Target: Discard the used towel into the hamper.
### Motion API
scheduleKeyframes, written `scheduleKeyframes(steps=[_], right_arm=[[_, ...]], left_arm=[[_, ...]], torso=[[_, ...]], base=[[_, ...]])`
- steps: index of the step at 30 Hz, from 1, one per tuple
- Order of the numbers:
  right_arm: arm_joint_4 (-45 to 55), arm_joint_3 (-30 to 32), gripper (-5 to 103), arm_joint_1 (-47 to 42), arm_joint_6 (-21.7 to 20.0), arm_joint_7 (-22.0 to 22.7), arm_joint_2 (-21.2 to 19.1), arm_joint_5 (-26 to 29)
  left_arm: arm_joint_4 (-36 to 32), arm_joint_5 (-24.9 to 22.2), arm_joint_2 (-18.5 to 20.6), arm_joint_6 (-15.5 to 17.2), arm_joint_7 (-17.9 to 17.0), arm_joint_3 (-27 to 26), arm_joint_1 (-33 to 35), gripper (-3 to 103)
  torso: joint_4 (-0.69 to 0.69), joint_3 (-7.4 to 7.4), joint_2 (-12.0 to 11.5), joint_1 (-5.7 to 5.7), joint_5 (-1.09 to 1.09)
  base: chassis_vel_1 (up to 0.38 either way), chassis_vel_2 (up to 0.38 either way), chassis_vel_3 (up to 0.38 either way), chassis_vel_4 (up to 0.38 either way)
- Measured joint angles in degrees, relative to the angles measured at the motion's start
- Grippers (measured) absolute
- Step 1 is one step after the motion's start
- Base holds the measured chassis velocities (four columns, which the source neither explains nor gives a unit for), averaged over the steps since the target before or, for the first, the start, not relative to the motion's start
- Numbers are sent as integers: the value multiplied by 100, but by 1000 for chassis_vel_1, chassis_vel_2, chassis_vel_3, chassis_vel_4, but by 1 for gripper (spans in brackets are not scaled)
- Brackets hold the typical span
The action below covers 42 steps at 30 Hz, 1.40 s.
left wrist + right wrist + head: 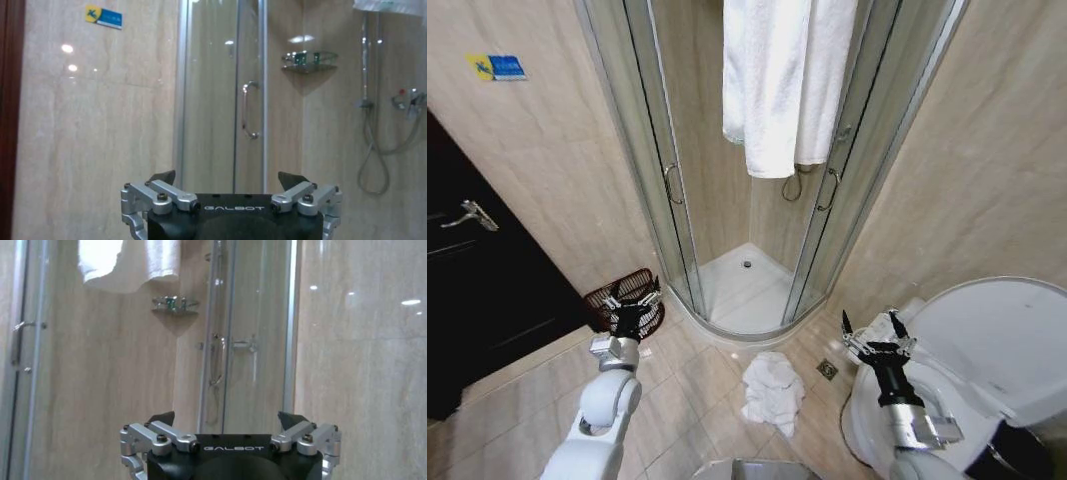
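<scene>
On the floor the used towel (774, 392) lies crumpled; both tools, left tool (632, 300) and right tool (873, 334), spread wide, so I'd pinch a thick fold before swinging to the hamper (623, 296).

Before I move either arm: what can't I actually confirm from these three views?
- Hamper contents: head view, left gripper covers its middle.
- Underside of the crumpled towel on the floor: head view, its own folds hide it.
- Hanging towel top: cut off by the head view's upper edge.
- Right gripper hangs open by the toilet.
</scene>
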Motion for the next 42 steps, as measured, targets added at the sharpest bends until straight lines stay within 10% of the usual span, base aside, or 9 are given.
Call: scheduleKeyframes(steps=[5,12,29,42], right_arm=[[120,-48,100,503,-505,243,-29,198],[337,-250,100,1741,-1524,656,-1123,943],[-87,-230,100,4273,-2138,1347,-3294,2889],[-1154,-1581,100,7408,-2346,1836,-4761,4565]], left_arm=[[-18,-10,-40,-104,148,-19,60,100],[162,56,-240,-323,186,35,86,100],[698,292,-222,-470,125,307,-300,100],[640,477,-216,-342,-86,288,-383,100]], torso=[[-1,5,9,3,1],[3,-5,-13,-5,2],[2,-29,-55,-25,2],[-1,-38,-72,-34,0]], base=[[0,0,0,0],[0,0,0,0],[0,0,0,0],[0,0,0,0]])
